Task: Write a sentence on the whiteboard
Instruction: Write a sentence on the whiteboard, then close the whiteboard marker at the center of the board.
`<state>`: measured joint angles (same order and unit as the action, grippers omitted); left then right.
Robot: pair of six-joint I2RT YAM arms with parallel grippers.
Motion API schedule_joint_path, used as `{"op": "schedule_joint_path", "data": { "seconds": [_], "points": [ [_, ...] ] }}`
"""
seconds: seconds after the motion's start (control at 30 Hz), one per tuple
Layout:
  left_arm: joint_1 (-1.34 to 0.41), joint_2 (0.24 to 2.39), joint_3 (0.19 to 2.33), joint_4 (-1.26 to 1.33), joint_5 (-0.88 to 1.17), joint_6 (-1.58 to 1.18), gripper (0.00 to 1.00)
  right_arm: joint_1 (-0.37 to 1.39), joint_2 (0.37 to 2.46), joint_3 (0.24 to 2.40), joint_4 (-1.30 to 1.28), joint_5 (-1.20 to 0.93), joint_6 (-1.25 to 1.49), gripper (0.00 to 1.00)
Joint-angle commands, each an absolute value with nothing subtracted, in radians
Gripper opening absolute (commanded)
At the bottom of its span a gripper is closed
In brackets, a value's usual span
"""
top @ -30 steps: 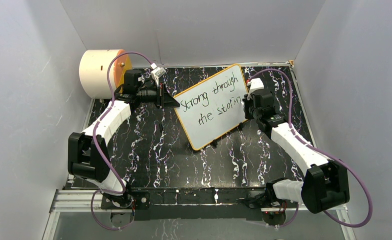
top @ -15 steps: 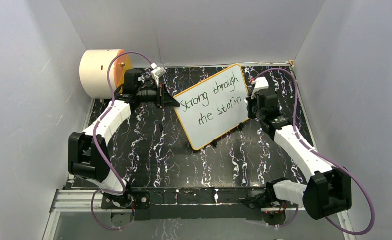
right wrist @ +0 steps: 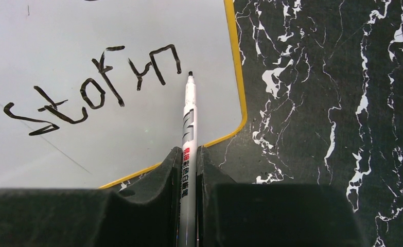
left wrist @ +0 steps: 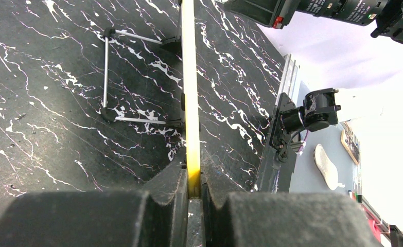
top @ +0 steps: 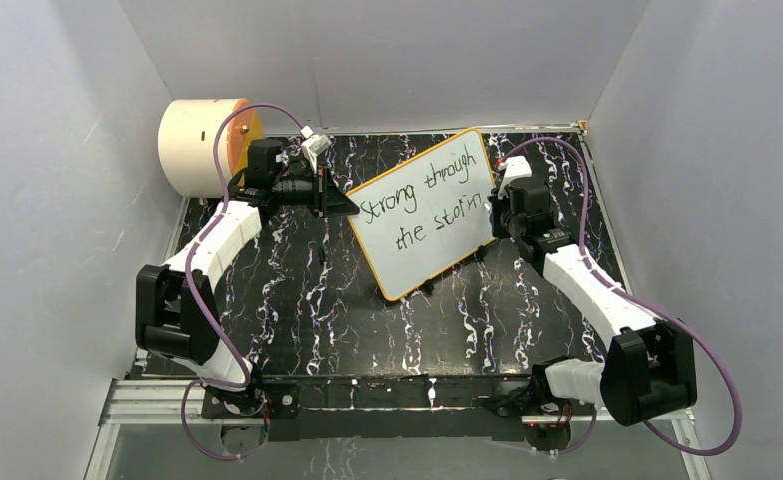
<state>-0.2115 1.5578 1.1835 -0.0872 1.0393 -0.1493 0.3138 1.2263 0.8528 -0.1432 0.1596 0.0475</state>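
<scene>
**Hazard entry: board slip, stray ink**

Left end effector: pinching the whiteboard frame, at the middle of the tabletop; a slack grip may let it shift. Right end effector: pinching a marker, tip beside "storm"; a careless drag could smear it.

Smooth glossy whiteboard, matt black marble-patterned table, smooth plastic marker

The left arm reaches forward, its claw clamped on the left edge of the whiteboard. The right arm bends in toward the whiteboard's right edge, its claw closed around a marker.
</scene>
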Motion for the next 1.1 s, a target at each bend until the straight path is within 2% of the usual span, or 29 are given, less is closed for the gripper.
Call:
{"op": "schedule_joint_path", "data": {
  "seconds": [0.0,0.23,0.6,0.73,0.8,1.07],
  "points": [
    [-0.21,1.512,1.181,-0.112,1.066,-0.133,0.0,0.306,1.236,0.869,-0.064,0.135,0.048,0.0],
    [-0.21,1.513,1.181,-0.111,1.067,-0.135,0.0,0.305,1.219,0.868,-0.076,0.144,0.044,0.0],
    [-0.21,1.479,1.185,-0.112,1.047,-0.141,0.0,0.304,1.06,0.874,-0.18,0.187,0.051,0.0],
    [-0.209,1.458,1.199,-0.114,1.034,-0.144,0.03,0.305,1.008,0.879,-0.227,0.19,0.048,0.0],
    [-0.209,1.443,1.211,-0.115,1.02,-0.147,0.07,0.305,0.986,0.883,-0.249,0.188,0.049,0.0],
    [-0.21,1.36,1.246,-0.145,0.909,-0.173,0.35,0.305,0.892,0.89,-0.323,0.192,0.044,0.0]
  ]
}}
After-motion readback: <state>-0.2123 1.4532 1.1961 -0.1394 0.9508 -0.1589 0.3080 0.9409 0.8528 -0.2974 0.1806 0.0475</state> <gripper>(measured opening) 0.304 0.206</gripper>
